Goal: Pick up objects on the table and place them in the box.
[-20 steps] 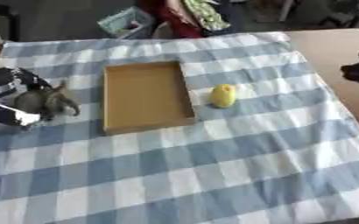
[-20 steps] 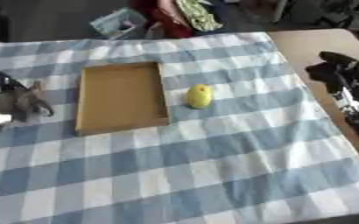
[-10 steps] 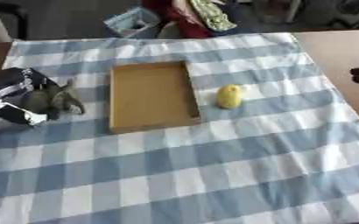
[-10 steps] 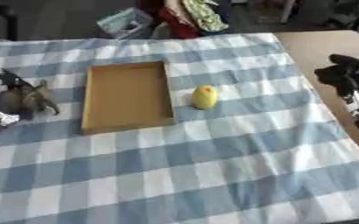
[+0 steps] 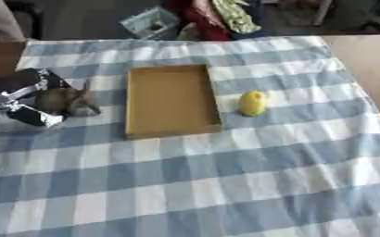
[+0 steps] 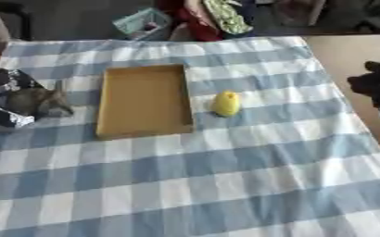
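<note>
A shallow brown cardboard box [image 5: 170, 99] lies open on the blue-and-white checked cloth, left of the middle. A small yellow rounded object [image 5: 252, 102] rests on the cloth just right of the box, not touching it. At the left edge my left hand [image 5: 21, 95] is low over the cloth, its fingers curled round a grey-brown lumpy object [image 5: 68, 101] that points toward the box's left wall. My right hand [image 6: 375, 84] hangs at the right edge over the bare tabletop with relaxed fingers, holding nothing.
The checked cloth [image 5: 225, 185] covers most of the table. Bare wood [image 6: 347, 51] shows along the right side. Beyond the far edge lie a teal basket [image 5: 148, 22] and some red and green things [image 5: 222, 16].
The whole picture has shifted slightly, so the camera moved. My left hand stays beside the box with the grey-brown object. My right hand has stayed where it was.
</note>
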Available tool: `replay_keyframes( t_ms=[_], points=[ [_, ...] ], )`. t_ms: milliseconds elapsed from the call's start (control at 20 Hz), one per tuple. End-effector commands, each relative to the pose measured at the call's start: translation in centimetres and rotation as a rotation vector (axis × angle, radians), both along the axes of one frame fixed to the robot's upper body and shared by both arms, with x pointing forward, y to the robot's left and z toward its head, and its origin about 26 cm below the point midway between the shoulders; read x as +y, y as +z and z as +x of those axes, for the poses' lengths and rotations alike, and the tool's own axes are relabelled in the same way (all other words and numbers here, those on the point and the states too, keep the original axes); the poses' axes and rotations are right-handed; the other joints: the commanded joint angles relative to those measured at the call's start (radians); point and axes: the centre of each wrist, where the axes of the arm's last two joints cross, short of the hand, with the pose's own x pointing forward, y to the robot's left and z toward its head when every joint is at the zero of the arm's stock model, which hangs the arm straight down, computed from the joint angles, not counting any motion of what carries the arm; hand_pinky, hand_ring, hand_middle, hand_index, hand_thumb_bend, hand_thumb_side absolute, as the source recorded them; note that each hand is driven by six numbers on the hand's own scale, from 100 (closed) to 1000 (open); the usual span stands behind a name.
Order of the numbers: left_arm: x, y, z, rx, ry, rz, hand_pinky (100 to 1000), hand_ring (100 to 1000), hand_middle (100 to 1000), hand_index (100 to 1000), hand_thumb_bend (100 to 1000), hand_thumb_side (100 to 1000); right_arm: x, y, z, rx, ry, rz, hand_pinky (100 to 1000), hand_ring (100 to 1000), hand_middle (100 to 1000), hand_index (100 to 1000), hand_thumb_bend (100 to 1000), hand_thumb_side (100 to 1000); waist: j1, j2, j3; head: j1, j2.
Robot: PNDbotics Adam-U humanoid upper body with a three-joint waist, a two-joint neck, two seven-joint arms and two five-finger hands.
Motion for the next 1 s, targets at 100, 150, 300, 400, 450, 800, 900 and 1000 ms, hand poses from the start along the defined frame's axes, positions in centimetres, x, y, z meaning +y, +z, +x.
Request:
replay_keyframes(
  t_ms=[100,150,300,400,450,800,900,1000],
  points=[
    [0.3,3.9,0.0,-0.078,-0.022,-0.016,664,383,348,665,100,252,-0.4,0.8,0.0,-0.021,0.000,-0.012,849,825,685,884,100,611,0.003,-0.020,-0.001,0.005,-0.004],
    [0.3,4.4,0.0,-0.086,-0.030,-0.026,665,382,347,665,100,249,-0.4,0.8,0.0,-0.020,0.000,-0.012,849,825,685,883,100,611,0.004,-0.020,-0.001,0.007,-0.004],
    [-0.1,5.9,0.0,-0.107,-0.060,-0.059,668,378,343,663,100,242,-0.4,0.8,0.0,-0.020,0.001,-0.014,850,825,685,883,100,612,0.005,-0.022,-0.003,0.016,-0.006],
    [-0.6,6.8,0.1,-0.118,-0.083,-0.080,670,377,341,662,100,239,-0.4,0.8,0.0,-0.019,0.002,-0.016,850,825,684,883,100,611,0.006,-0.022,-0.005,0.021,-0.008],
    [-0.8,7.2,0.1,-0.121,-0.095,-0.090,670,377,341,661,100,238,-0.3,0.8,0.1,-0.019,0.004,-0.016,850,825,684,883,100,611,0.006,-0.023,-0.007,0.024,-0.008],
    [-3.0,8.5,1.0,-0.117,-0.159,-0.120,662,371,335,659,100,230,0.2,1.1,0.3,-0.026,0.032,-0.021,849,825,685,884,100,607,0.009,-0.025,-0.031,0.058,-0.014],
    [-3.7,8.7,1.3,-0.123,-0.182,-0.122,661,371,335,659,100,229,0.6,1.3,0.4,-0.033,0.046,-0.021,849,825,685,884,100,605,0.010,-0.024,-0.045,0.070,-0.019],
    [-4.4,8.9,1.5,-0.126,-0.204,-0.126,661,370,334,657,100,226,1.0,1.6,0.5,-0.042,0.061,-0.022,848,824,684,883,100,601,0.011,-0.022,-0.061,0.082,-0.024]
  ],
)
